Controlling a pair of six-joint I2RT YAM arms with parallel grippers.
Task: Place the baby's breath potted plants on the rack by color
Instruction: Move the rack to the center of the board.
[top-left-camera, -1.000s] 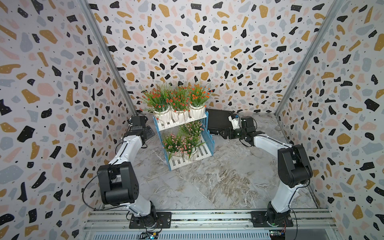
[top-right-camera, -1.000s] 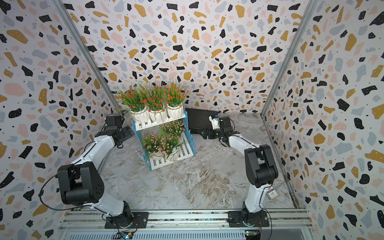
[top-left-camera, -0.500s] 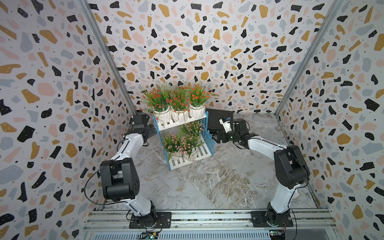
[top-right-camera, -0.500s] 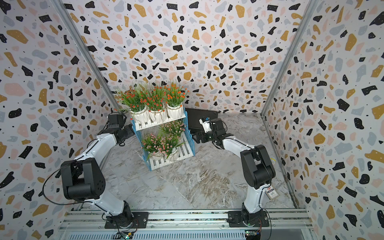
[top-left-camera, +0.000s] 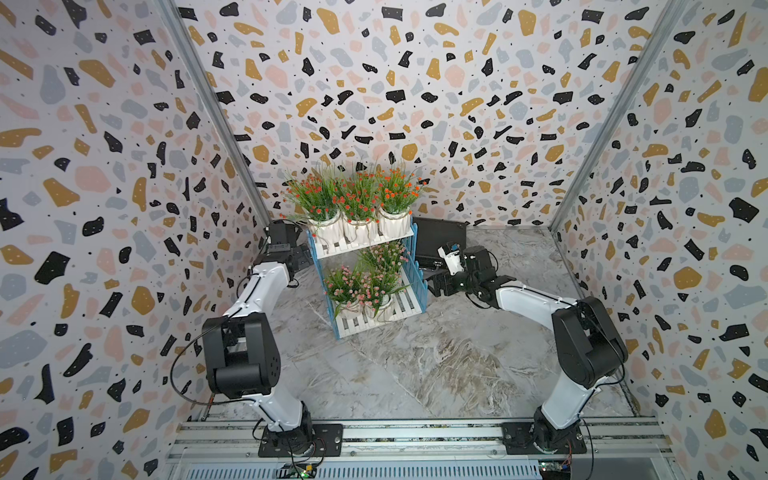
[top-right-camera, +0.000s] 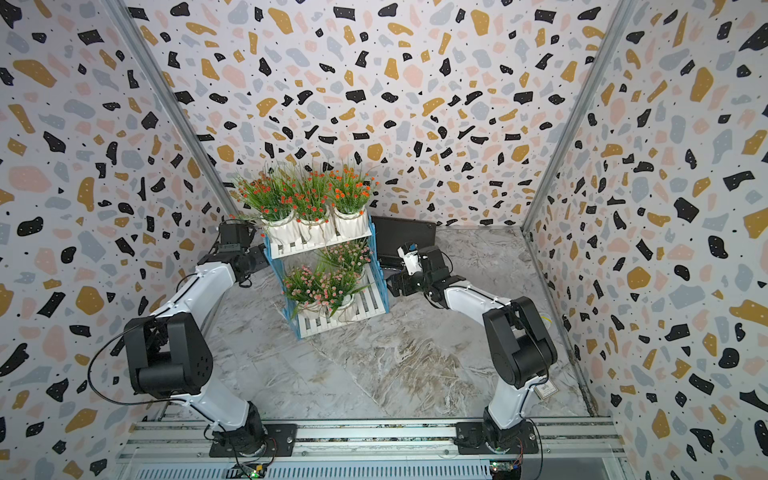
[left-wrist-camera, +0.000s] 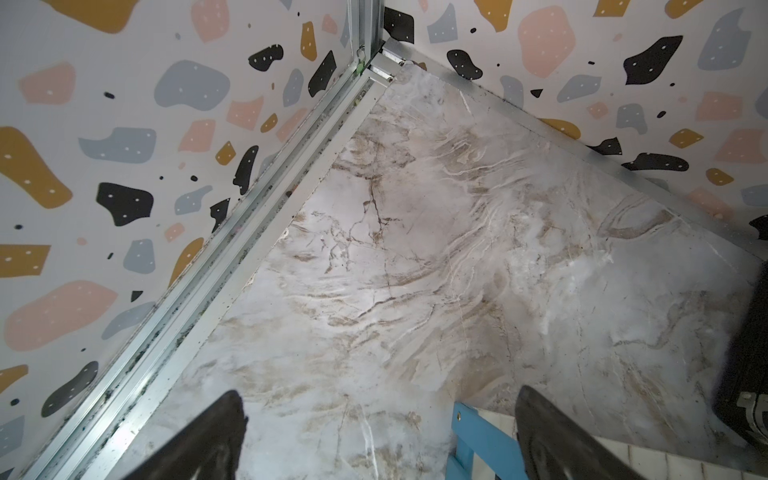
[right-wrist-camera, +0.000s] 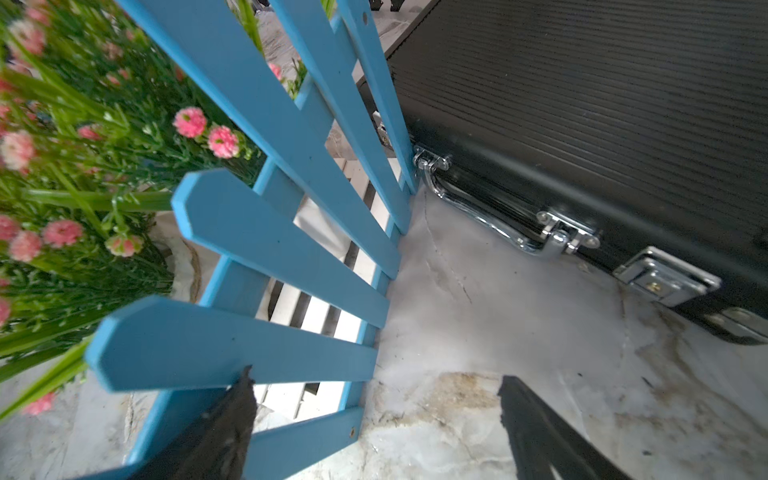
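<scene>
Full rack (top-left-camera: 365, 245), sorted by colour.
Mid-frame, orange plants (top-left-camera: 357, 199) sit above pink plants (top-left-camera: 357, 282); left gripper (left-wrist-camera: 380, 399) and right gripper (right-wrist-camera: 374, 399) flank the rack, jaws spread, empty.

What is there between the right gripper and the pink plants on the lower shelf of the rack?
The blue picket side panel of the rack stands between the right gripper and the pink plants. The right wrist view shows this.

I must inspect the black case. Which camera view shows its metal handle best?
The right wrist view: the chrome handle on the black case is close and sharp. In both top views the case is small, its handle indistinct. The left wrist view shows no handle.
</scene>
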